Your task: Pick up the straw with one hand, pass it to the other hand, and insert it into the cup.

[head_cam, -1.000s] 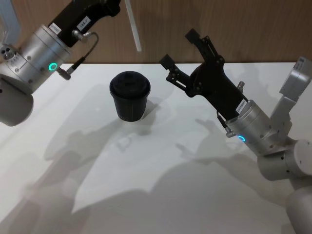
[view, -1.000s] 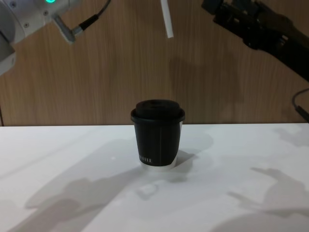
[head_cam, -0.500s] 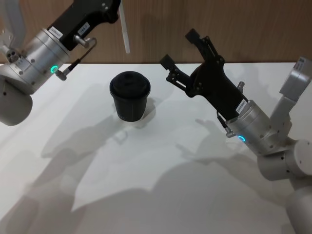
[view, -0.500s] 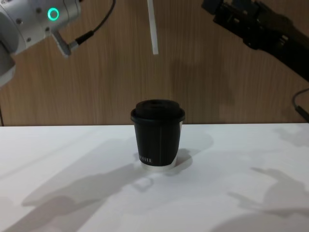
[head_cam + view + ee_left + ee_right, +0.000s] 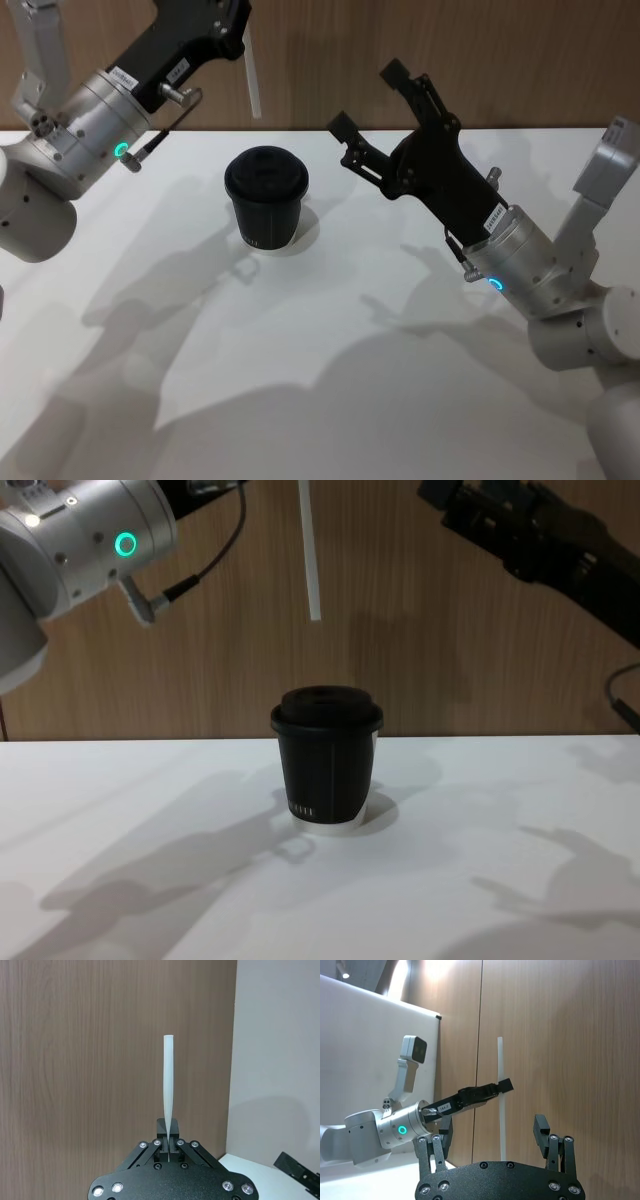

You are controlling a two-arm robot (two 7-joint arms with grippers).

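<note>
Hanging near-vertical above the cup (image 5: 326,757), the straw (image 5: 309,550) is clamped in the left pincer (image 5: 168,1144). Right pincer (image 5: 369,116) gapes empty, beside. Centre tip over lid hole, then descend straight.

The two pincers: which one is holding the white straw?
The left pincer, up above the cup, pinches the straw. The right pincer is open and holds nothing.

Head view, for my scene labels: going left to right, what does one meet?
Left arm's silver wrist → straw held by the left tool → cup → open right tool → right arm's silver wrist.
</note>
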